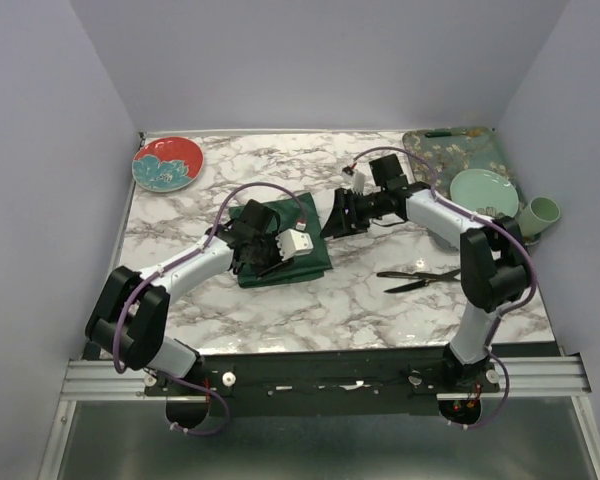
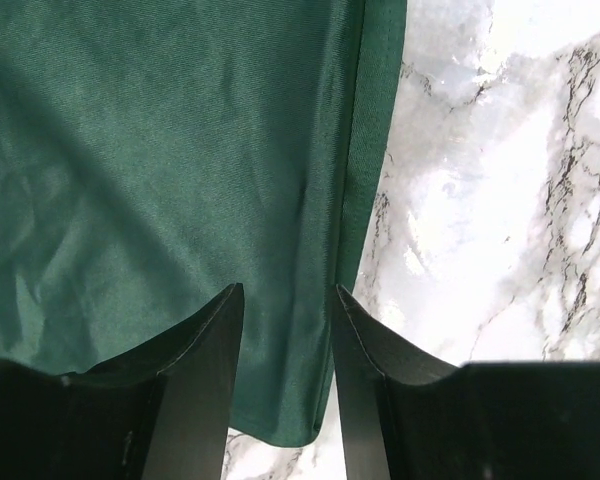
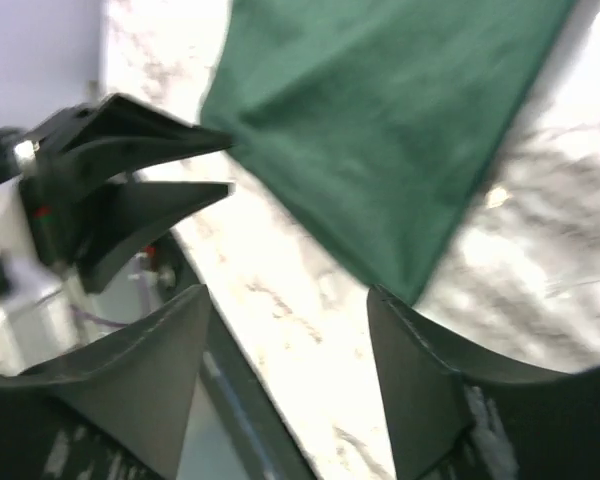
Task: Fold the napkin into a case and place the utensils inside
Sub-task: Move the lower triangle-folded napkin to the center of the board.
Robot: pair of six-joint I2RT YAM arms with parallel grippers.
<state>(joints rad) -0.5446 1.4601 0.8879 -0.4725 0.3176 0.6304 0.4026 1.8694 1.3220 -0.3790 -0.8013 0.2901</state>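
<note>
The napkin (image 1: 280, 245) is a dark green cloth lying folded on the marble table (image 1: 380, 310), left of centre. My left gripper (image 1: 265, 258) hovers over it. In the left wrist view its open fingers straddle the cloth's hemmed right edge (image 2: 355, 200), with the gripper (image 2: 288, 290) just above the fabric and gripping nothing. My right gripper (image 1: 332, 222) stands open at the napkin's right side; in its own view the gripper (image 3: 288, 291) is over bare marble, and a corner of the napkin (image 3: 380, 120) lies just beyond the right finger. The utensils (image 1: 420, 278), slim and black, lie on the table to the right.
A red floral plate (image 1: 167, 163) sits at the back left. At the back right are a teal floral tray (image 1: 450, 152), a pale green plate (image 1: 483, 190) and a green cup (image 1: 540, 215). Purple cables run along both arms. Lavender walls close in three sides.
</note>
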